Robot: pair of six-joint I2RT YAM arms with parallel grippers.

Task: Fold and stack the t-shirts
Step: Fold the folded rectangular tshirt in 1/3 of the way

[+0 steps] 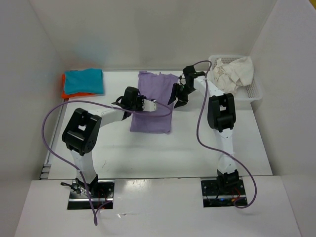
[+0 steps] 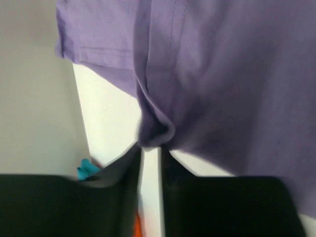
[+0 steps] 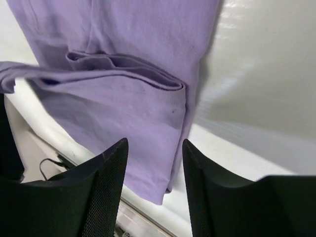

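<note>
Lavender t-shirt, narrow folded rectangle

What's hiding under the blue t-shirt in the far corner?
An orange cloth t-shirt lies under the folded teal-blue cloth t-shirt. Only its left and near edges peek out. The rest is covered, so you cannot see whether it is folded neatly.

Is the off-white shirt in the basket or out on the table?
In: the off-white shirt sits crumpled and unfolded inside the white mesh basket at the table's far right corner.
</note>
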